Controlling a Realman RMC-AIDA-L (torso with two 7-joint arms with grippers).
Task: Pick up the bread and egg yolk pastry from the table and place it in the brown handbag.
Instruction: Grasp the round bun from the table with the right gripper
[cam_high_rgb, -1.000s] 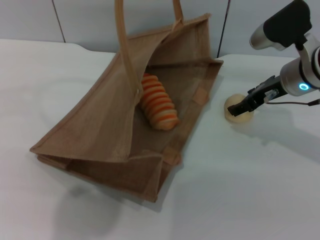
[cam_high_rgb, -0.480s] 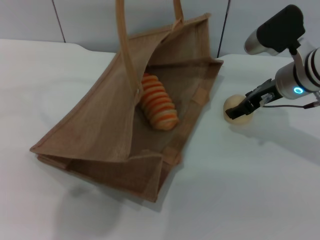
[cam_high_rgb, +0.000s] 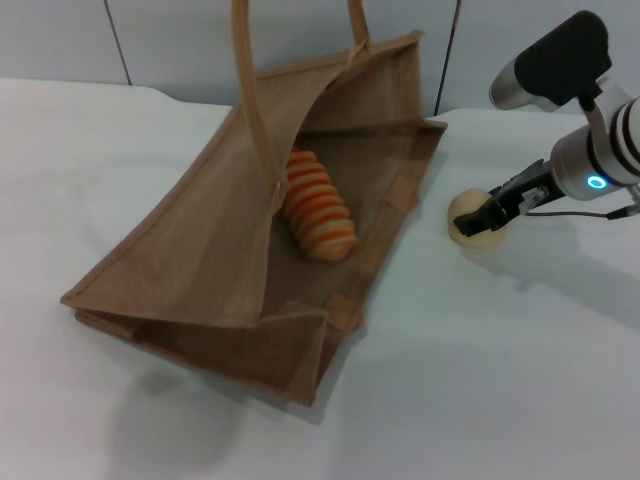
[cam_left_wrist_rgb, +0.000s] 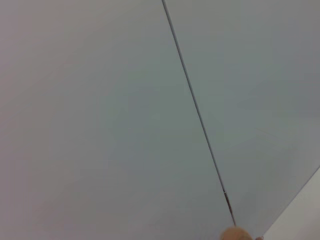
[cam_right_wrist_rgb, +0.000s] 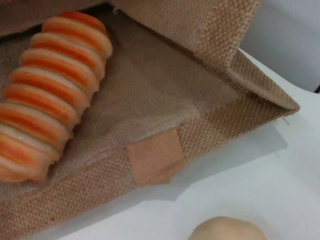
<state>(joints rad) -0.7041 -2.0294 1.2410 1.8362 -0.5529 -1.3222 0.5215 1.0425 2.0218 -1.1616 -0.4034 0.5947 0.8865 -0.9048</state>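
Observation:
The brown handbag (cam_high_rgb: 200, 250) lies on its side on the white table with its mouth open toward the right. Its two handles (cam_high_rgb: 245, 90) rise out of the top of the head view. The striped orange bread (cam_high_rgb: 318, 205) lies inside the bag, and also shows in the right wrist view (cam_right_wrist_rgb: 45, 90). The pale round egg yolk pastry (cam_high_rgb: 466, 207) sits on the table just right of the bag's mouth, and its top shows in the right wrist view (cam_right_wrist_rgb: 227, 231). My right gripper (cam_high_rgb: 473, 222) is down at the pastry, reaching in from the right. My left gripper is out of view.
The bag's edge with a tan patch (cam_right_wrist_rgb: 155, 160) lies between the pastry and the bread. The grey wall panels (cam_high_rgb: 70, 40) stand behind the table. The left wrist view shows mostly wall (cam_left_wrist_rgb: 125, 100). White table (cam_high_rgb: 480, 380) lies open in front.
The right arm has dipped slightly and its gripper is now closing. The pastry and the bag have stayed put.

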